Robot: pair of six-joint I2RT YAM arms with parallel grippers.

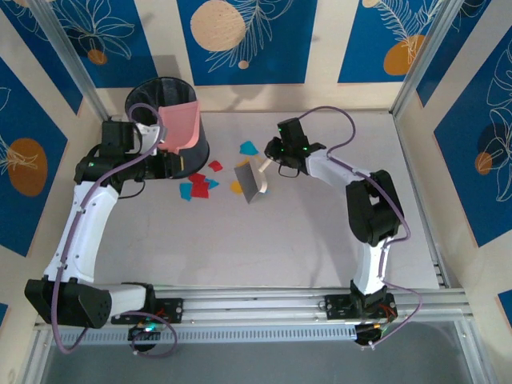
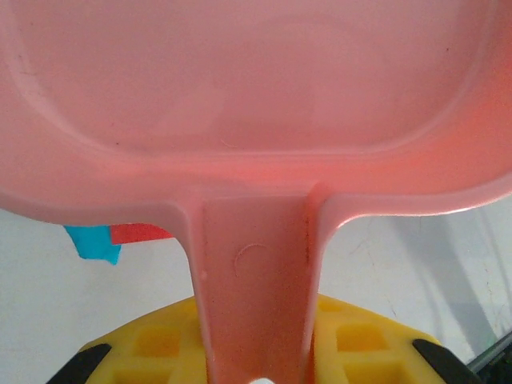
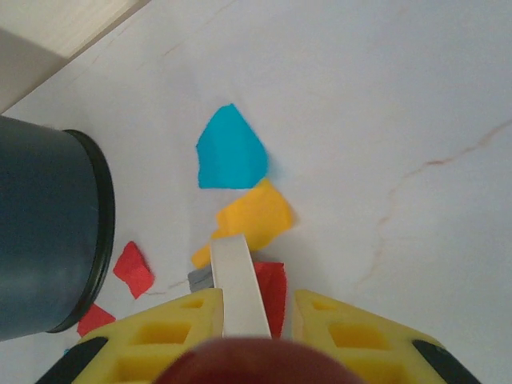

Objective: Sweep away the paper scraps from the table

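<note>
**Both grips clamped tight**

The left arm (image 1: 80,216) rises and bends inward, its left gripper (image 2: 256,352) closed on a pink handle (image 2: 256,280) that runs out between the jaws. The right arm (image 1: 372,212) folds at the elbow, and its right gripper (image 3: 256,312) pinches a white handle (image 3: 236,276).

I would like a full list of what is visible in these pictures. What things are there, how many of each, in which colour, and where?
table: one, white, under everything, with aluminium rails at its edges.
bin: one, black, on the far left part of the table.
dustpan: one, pink, held over the bin's mouth.
paper scraps: at least seven, in red, cyan and yellow, on the table to the right of the bin.
sweeper: one, white handle with a grey blade, among the scraps.
wall panels: several, blue floral, around the table.
left gripper: yellow fingers, shut on the dustpan's handle.
right gripper: yellow fingers, shut on the sweeper's handle.
</note>
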